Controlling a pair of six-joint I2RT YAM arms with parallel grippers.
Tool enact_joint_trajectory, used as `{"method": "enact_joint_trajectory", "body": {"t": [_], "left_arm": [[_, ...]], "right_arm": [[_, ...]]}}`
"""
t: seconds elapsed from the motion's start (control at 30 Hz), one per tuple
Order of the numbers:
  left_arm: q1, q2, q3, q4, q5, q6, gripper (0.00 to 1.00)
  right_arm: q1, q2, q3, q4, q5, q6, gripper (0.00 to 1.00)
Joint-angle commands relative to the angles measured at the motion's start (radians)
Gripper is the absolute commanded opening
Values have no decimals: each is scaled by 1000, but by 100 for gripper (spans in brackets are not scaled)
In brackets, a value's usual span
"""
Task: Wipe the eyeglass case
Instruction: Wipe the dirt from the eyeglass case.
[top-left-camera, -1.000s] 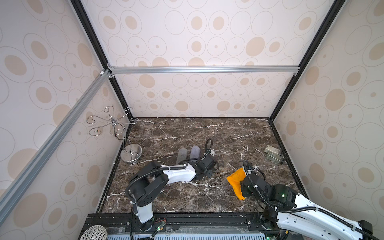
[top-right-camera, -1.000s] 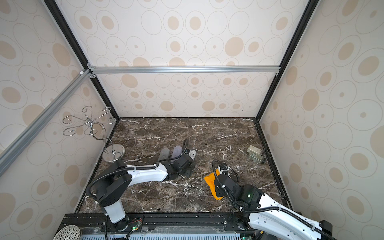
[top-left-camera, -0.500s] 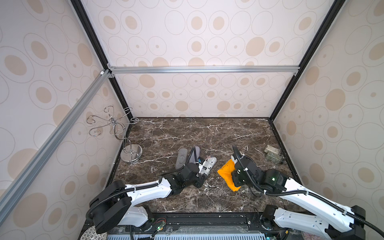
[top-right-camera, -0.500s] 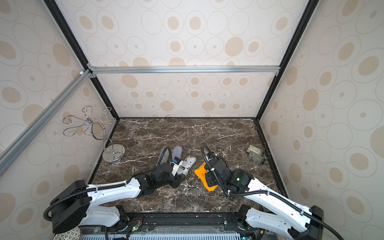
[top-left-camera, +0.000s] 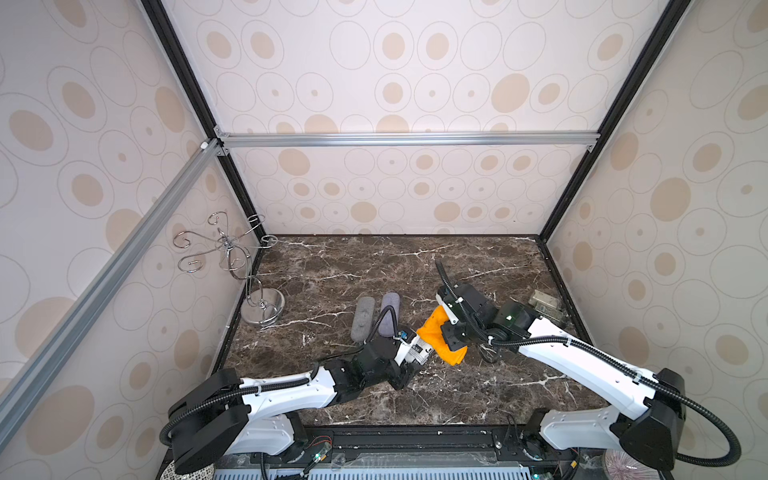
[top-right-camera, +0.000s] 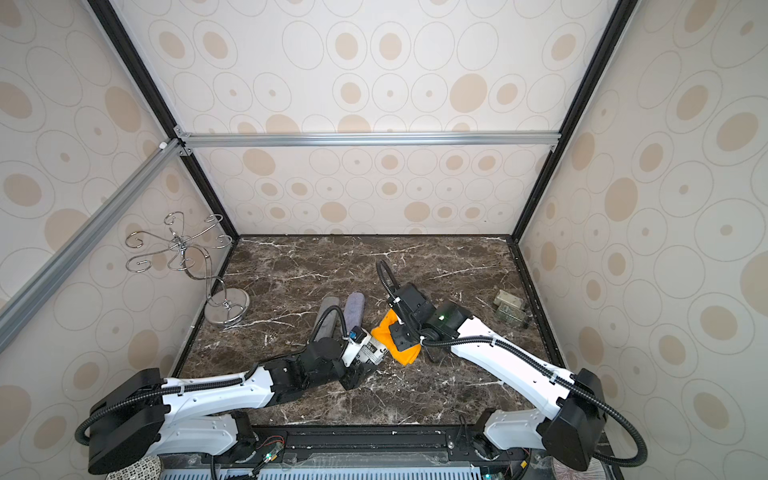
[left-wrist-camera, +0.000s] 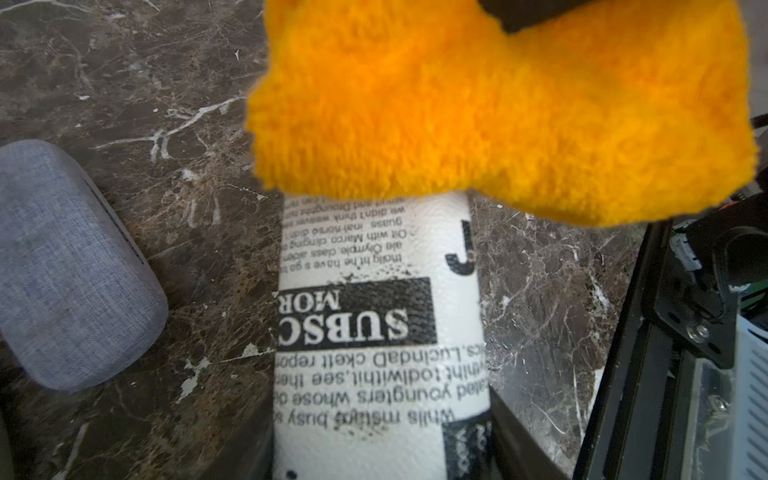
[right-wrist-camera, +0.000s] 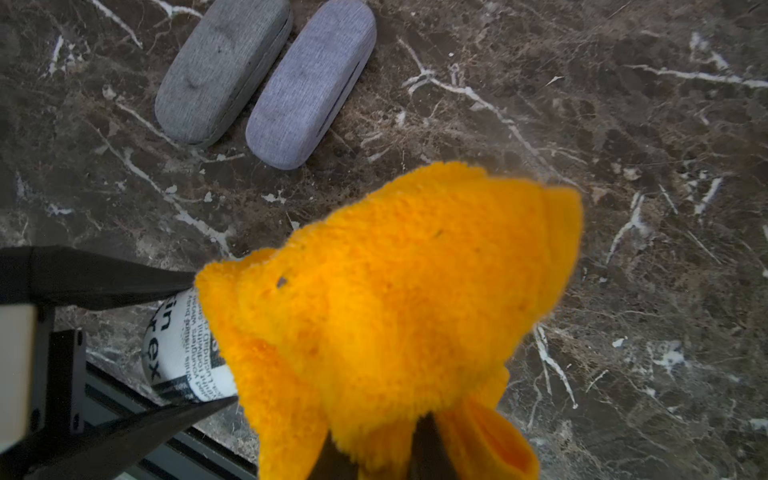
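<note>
1. The left pincer is clamped on one end of the newsprint eyeglass case. The right wrist view shows a black finger pressed against each side of the case.
2. The case is white with black printed text. It is held near the front middle of the bench and points away from the left arm toward the right arm. Whether it touches the marble surface cannot be told.
3. The right pincer is closed on a bunched fold of the orange cloth.
4. The cloth drapes over the free end of the case and hides it. The printed middle section stays visible between the cloth and the left fingers.
5. A grey case and a lilac-grey case lie side by side on the bench, just beyond the held case.
6. A wire stand rises at the left edge of the bench.
7. Two greenish blocks sit by the right edge.
</note>
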Motion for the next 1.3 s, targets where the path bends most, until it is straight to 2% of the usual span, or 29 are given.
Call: {"method": "enact_joint_trajectory", "body": {"t": [0.0,0.17,0.37,0.5,0.67,0.77,0.8,0.93,1.07,1.2,1.27], "left_arm": [[-27,-5,27,37,-32,44,57],[-43,7,48,40,-55,44,57],[-63,32,65,54,-78,39,59],[-97,49,86,37,-114,50,57],[-132,52,77,43,-151,40,54],[-149,41,61,55,-156,28,55],[-155,37,55,60,-155,34,55],[-172,27,52,85,-168,35,54],[-175,26,53,85,-172,43,54],[-175,29,62,85,-159,62,55],[-178,29,64,83,-171,62,55]], "right_arm": [[-2,20,11,-25,-96,-41,0],[19,12,-53,56,-208,-40,0],[54,17,-106,124,-283,8,0],[39,7,-126,110,-180,52,0],[-97,-7,-132,34,-108,83,0],[-117,-17,-123,-3,-42,65,0],[-116,-16,-118,-12,-48,58,0],[-90,-26,-129,37,-196,25,0],[-14,-20,-139,72,-238,22,0],[27,5,-149,106,-300,23,0],[34,15,-154,105,-291,33,0]]}}
